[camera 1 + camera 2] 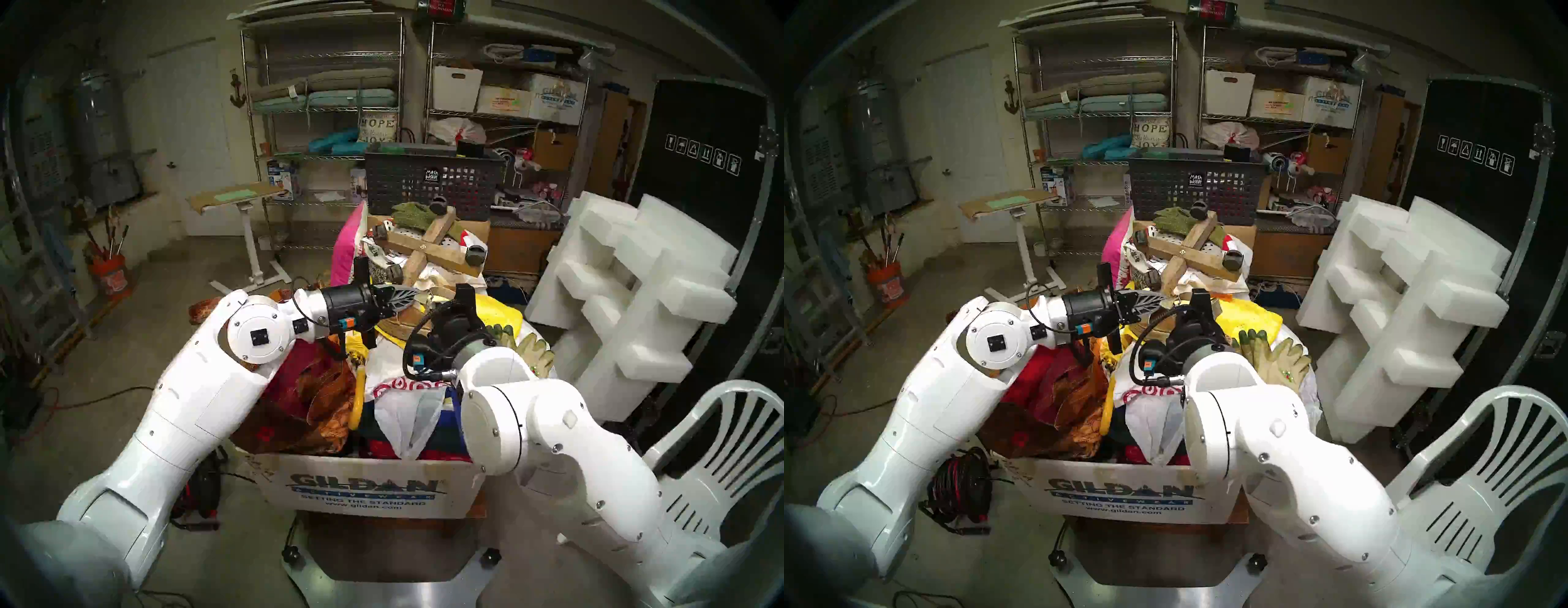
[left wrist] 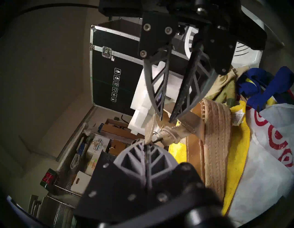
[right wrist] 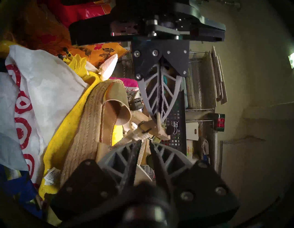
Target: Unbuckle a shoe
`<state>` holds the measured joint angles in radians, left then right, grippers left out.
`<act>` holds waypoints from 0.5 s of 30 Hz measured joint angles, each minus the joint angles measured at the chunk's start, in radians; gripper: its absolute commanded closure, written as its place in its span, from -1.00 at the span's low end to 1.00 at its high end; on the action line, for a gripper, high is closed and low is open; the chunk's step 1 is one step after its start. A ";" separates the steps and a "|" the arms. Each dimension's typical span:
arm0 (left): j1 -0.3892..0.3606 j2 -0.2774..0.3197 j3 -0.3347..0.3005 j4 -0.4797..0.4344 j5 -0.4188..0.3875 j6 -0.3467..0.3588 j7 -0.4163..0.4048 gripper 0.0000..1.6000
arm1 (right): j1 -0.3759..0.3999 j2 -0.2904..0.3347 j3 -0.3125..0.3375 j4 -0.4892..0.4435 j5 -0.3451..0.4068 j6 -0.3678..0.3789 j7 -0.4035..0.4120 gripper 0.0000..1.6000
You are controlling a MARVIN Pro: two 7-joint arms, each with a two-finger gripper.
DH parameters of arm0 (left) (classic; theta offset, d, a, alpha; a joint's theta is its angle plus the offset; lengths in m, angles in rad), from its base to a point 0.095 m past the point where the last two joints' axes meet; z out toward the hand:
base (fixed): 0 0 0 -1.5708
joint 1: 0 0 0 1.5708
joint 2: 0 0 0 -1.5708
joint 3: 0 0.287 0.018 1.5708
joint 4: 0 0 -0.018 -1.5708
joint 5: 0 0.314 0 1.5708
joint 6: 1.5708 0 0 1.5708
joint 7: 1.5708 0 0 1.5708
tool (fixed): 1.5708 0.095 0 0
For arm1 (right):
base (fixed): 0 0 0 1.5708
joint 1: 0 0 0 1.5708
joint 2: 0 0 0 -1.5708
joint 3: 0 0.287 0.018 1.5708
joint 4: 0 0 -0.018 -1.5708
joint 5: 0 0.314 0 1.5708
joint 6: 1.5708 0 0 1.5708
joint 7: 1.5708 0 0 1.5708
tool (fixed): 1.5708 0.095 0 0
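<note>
The shoe, a tan wedge sandal with a rope sole, lies on its side on the heap of bags and cloth filling the cardboard box, toward 12 o'clock from the box's printed front. The step in hand is working the ankle strap out of the buckle. The left gripper has its fingers pressed together on the free strap end, at 12 o'clock from the buckle in the right wrist view. The right gripper sets its fingers narrowly apart around the strap beside the buckle; whether they actually clamp it I cannot tell. Next, I judge, the right must hold the buckle side steady while the left draws the strap end back through the frame to lift the prong clear, gently, since the shoe rests on loose clutter
</note>
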<state>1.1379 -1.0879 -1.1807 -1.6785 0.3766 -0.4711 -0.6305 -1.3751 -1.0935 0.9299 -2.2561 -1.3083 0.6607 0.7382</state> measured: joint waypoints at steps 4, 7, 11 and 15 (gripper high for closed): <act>0.002 0.000 -0.001 0.000 -0.011 0.005 -0.004 1.00 | 0.003 -0.014 0.002 0.001 0.021 0.005 0.006 0.17; 0.004 0.000 -0.002 0.001 -0.024 0.008 -0.010 1.00 | 0.010 -0.028 0.001 0.003 0.033 0.008 0.009 0.19; 0.005 0.000 -0.002 0.005 -0.048 0.012 -0.022 1.00 | 0.022 -0.045 -0.008 0.012 0.039 0.015 0.011 0.22; 0.006 0.000 -0.003 0.008 -0.067 0.014 -0.038 1.00 | 0.032 -0.059 -0.018 0.026 0.036 0.025 0.011 0.24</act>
<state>1.1435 -1.0876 -1.1837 -1.6707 0.3096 -0.4572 -0.6680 -1.3434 -1.1522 0.9119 -2.2301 -1.2727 0.6857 0.7495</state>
